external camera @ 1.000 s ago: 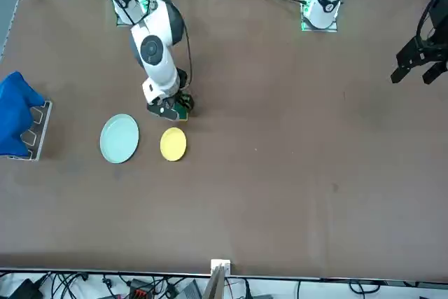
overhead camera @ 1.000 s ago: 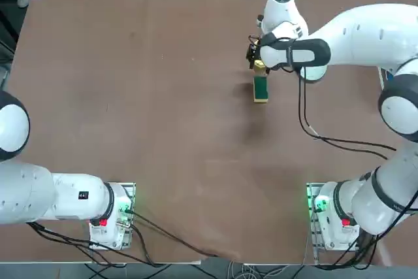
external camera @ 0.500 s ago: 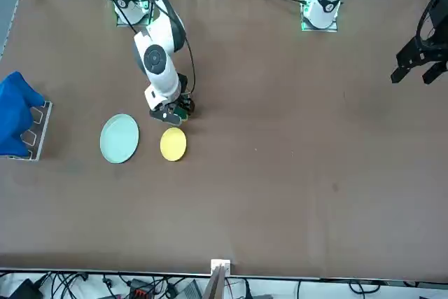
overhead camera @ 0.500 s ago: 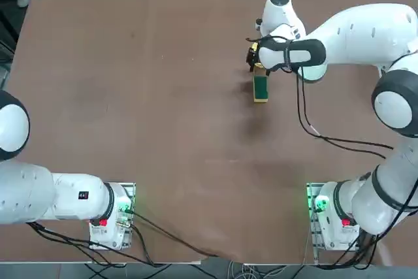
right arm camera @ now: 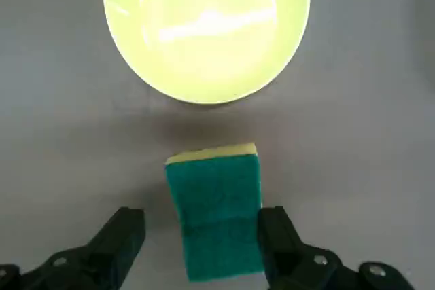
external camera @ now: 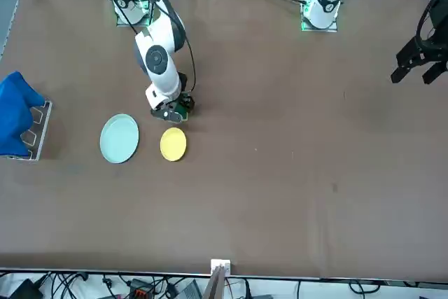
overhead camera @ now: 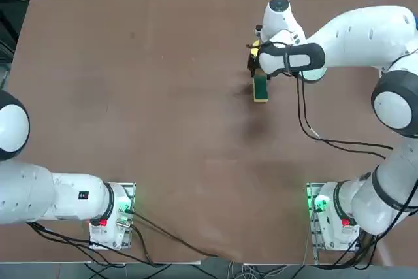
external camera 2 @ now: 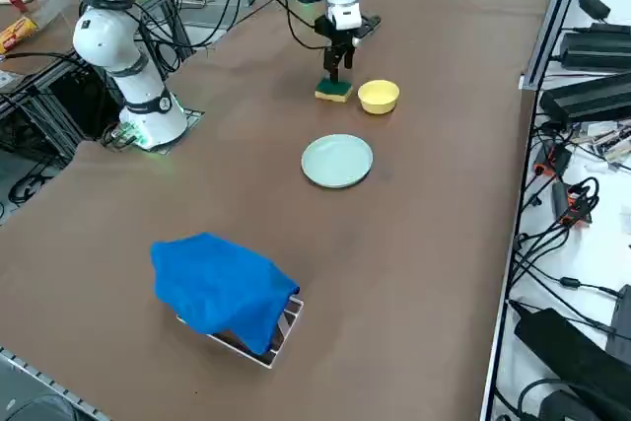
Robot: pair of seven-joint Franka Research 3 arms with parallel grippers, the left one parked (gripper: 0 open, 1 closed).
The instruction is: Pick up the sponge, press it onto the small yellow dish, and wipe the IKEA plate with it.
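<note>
IKEA plate (external camera: 119, 138): pale mint, flat on the tabletop (external camera: 294, 173), leftmost of the three task things in the front view; bare, nothing on it. Not yet wiped, by the look of it.

small yellow dish (external camera: 173, 143): just beside the plate on its right in the front view, apart from it. Empty in the wrist view. The sponge has not been pressed onto it yet.

sponge (right arm camera: 217, 208): green face up, yellow layer showing at one end, lying flat on the tabletop near the yellow dish, not touching it. Not lifted.

right hand (right arm camera: 200, 239): down over the sponge, fingers (right arm camera: 119, 236) spread wide, one on each long side; one looks close against the sponge's edge, the other stands clear of it. Nothing gripped.

stage: pickup only being set up. Judged from how things lie, none of the three steps is done.

left to do: close on the sponge, lift, press it onto the yellow dish, then carry it across to the mint plate and wipe.

blue cloth (external camera: 17, 113): on a small rack at the far left edge in the front view, well apart from the work.
</note>
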